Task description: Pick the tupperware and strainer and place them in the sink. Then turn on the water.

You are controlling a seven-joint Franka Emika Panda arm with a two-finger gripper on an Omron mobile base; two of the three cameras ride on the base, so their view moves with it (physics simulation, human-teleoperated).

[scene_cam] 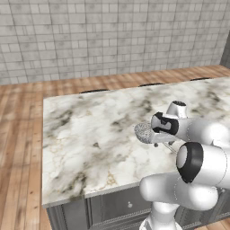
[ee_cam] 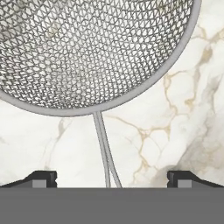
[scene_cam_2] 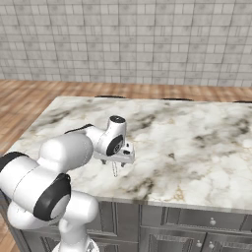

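The strainer (ee_cam: 87, 52), a round silver wire-mesh bowl, lies on the marble counter. Its thin wire handle (ee_cam: 105, 148) runs back toward my hand, midway between the two fingertips (ee_cam: 43, 177). My gripper (ee_cam: 112, 178) is open and points down over the handle, holding nothing. From the left base view the mesh bowl (scene_cam: 143, 132) pokes out just left of the gripper (scene_cam: 160, 138), near the counter's front right part. In the right base view the gripper (scene_cam_2: 114, 161) hangs over the handle (scene_cam_2: 114, 170). The tupperware, the sink and the water are out of view.
The marble counter (scene_cam: 90, 134) is an island with grey drawers (scene_cam_2: 187, 221) under its front edge. Wooden floor (scene_cam: 20, 148) lies to its left and behind it, ending at a tiled wall (scene_cam: 112, 36). My own arm (scene_cam: 202, 161) bulks over the counter's front right corner.
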